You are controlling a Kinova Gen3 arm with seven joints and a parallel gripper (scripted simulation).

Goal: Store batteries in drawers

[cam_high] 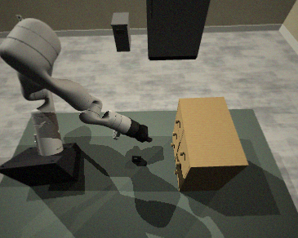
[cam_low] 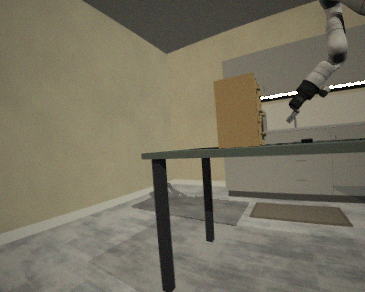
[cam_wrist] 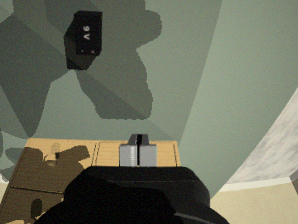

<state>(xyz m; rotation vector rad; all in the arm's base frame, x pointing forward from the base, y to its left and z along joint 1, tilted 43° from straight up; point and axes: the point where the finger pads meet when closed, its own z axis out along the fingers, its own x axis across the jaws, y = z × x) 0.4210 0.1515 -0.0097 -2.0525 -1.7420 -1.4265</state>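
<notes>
The small wooden chest [cam_high: 211, 130] [cam_low: 235, 112] [cam_wrist: 110, 152] stands upright on the table, its knobbed drawer fronts facing the arm. No drawer visibly stands far out, but the fronts show only at a steep angle, so small gaps cannot be told. My gripper [cam_high: 149, 139] [cam_low: 291, 118] [cam_wrist: 139, 144] is shut with nothing between its fingers. It hangs above the table, in front of the chest and apart from it. No AA or AAA battery shows in any view; the drawers' insides are hidden.
A black 9 V battery [cam_high: 136, 160] [cam_low: 307, 141] [cam_wrist: 91, 32] lies on the green table [cam_high: 231, 226] [cam_low: 188, 153] between the arm's base [cam_high: 35, 173] and the chest. The arm's and chest's shadows darken parts of the table.
</notes>
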